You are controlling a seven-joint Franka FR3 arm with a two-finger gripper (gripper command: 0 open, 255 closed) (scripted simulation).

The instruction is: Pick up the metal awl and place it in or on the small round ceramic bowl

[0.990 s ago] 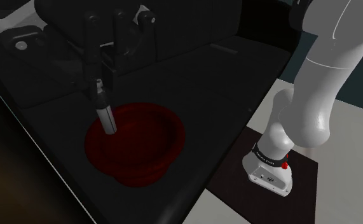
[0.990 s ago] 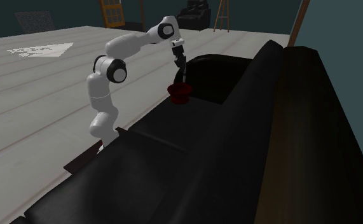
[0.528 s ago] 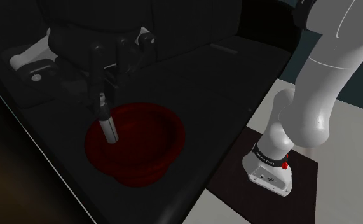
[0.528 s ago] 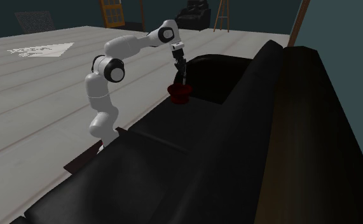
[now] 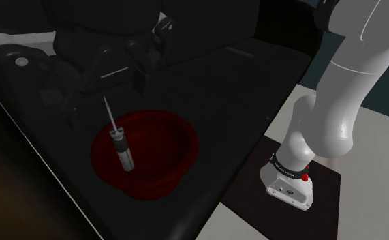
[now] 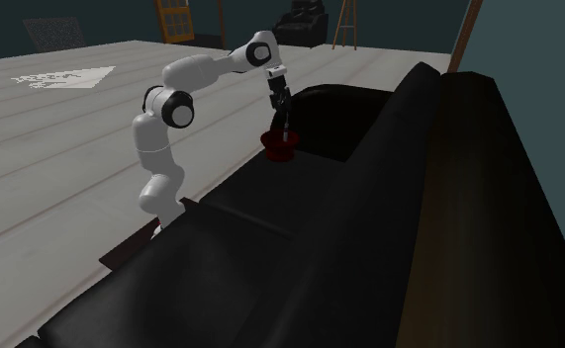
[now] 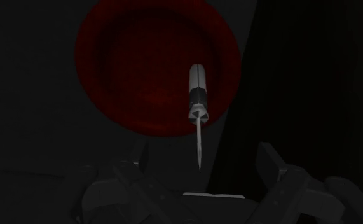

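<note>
1. Saw, in the wrist view, the gripper [image 7: 205, 158] with its fingers [image 7: 270, 163] spread wide apart, clasping nothing and touching nothing.
2. Found the awl [image 7: 198, 109] in the gap between them yet clear of both, thin point toward the hand, pale handle away from it.
3. Noted the dark red bowl [image 7: 126, 63] just beyond, with the handle end overlapping its inside close to the rim. Could not tell whether handle and bowl met.
4. Got from the shoulder view what the wrist view withheld: the awl near upright, point up, handle down against the bowl's wall on that view's left, beneath the dark hand.
5. Placed the bowl on a black sofa [image 5: 240, 82], with the white arm [image 5: 343, 88] rising from its stand [image 5: 325, 192] at that view's lower right.
6. Took the far setting from the second exterior view: the whole arm bent over the sofa, with a pale plank floor [image 6: 62, 148] stretching behind.
</note>
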